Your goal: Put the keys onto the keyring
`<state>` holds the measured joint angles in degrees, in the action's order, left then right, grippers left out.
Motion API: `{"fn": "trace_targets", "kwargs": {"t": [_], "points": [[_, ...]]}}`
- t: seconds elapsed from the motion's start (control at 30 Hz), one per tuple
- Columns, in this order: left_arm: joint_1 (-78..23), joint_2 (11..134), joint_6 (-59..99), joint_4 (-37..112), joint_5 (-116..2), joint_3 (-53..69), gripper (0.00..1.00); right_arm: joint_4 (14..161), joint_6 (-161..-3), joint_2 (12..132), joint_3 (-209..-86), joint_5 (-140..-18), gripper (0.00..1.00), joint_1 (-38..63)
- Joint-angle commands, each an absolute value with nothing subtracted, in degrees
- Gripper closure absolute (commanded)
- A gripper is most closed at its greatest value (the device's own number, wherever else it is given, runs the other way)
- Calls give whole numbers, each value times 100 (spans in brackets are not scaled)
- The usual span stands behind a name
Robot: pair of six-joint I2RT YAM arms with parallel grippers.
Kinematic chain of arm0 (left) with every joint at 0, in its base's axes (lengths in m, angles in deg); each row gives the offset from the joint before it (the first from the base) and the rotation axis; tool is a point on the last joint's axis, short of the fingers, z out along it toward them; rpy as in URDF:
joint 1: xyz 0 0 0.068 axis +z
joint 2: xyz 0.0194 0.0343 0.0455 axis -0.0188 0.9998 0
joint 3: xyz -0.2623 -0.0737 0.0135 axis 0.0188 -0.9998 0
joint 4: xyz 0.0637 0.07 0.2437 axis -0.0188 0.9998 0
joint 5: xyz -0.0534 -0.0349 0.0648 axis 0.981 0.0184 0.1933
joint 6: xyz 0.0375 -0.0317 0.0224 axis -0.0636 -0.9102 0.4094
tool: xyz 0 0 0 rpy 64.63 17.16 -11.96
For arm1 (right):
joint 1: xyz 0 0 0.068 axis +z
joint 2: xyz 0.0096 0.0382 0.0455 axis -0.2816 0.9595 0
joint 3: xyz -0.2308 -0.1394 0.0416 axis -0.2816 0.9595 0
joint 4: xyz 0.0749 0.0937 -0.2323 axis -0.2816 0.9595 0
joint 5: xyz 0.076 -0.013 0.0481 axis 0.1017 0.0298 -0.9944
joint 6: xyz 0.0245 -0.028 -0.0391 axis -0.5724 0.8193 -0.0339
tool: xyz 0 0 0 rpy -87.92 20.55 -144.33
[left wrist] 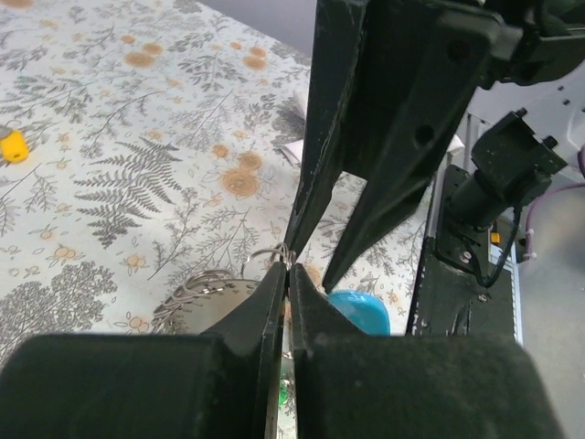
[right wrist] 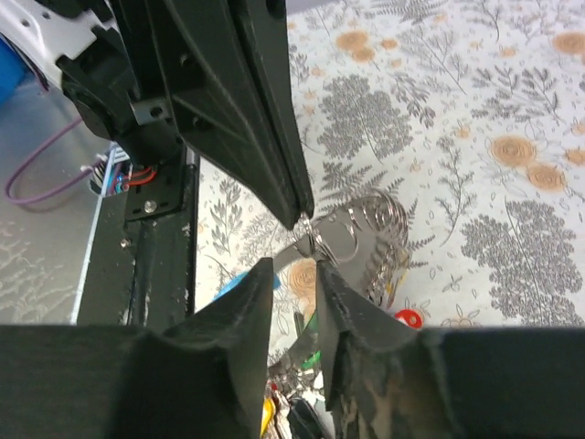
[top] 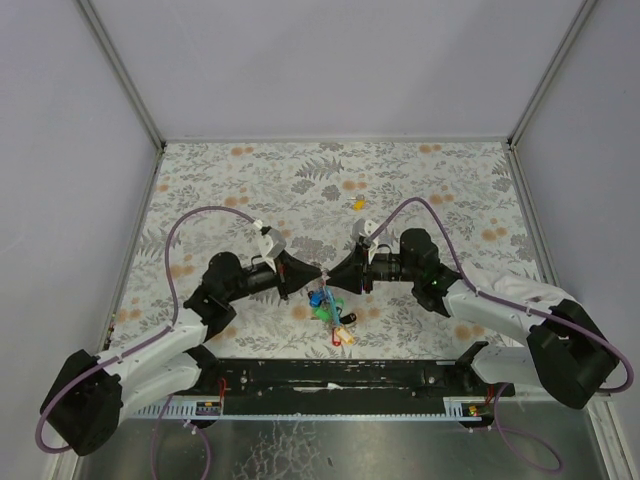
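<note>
My left gripper (top: pixel 318 274) is shut on the thin metal keyring (left wrist: pixel 272 255) and holds it above the table. The ring also shows in the right wrist view (right wrist: pixel 316 240), at the tip of the left fingers (right wrist: pixel 274 155). The bunch of colour-headed keys (top: pixel 330 312) hangs below it, with a blue head (left wrist: pixel 362 312) and a red head (right wrist: pixel 409 317) showing. My right gripper (top: pixel 332 277) faces the left one tip to tip, its jaws a little apart around the ring, not closed on it. One loose yellow-headed key (top: pixel 357 203) lies on the table farther back; it also shows in the left wrist view (left wrist: pixel 11 144).
The floral tablecloth (top: pixel 420 190) covers the table. A black rail (top: pixel 340 375) runs along the near edge between the arm bases. Purple cables (top: pixel 190 225) arc over both arms. White walls with metal posts (top: pixel 125 75) enclose the back and sides.
</note>
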<state>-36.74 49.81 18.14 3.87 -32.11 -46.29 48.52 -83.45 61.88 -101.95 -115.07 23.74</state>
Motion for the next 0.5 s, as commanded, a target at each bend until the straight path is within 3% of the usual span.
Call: {"fn": "trace_targets", "kwargs": {"t": [0.0, 0.2, 0.47], "points": [[-3889, 4826, 2017, 1305, -3883, -4046, 100, 5990, -7488, 5889, -10747, -11389, 62, 2346], [-4593, 4778, 2039, 3058, -5366, -3228, 100, 6938, -6657, 5714, -11368, -11064, 50, 2313], [-4916, 5264, 2145, 5002, -6386, -1950, 100, 7472, -5730, 6060, -11728, -11978, 56, 1944]]}}
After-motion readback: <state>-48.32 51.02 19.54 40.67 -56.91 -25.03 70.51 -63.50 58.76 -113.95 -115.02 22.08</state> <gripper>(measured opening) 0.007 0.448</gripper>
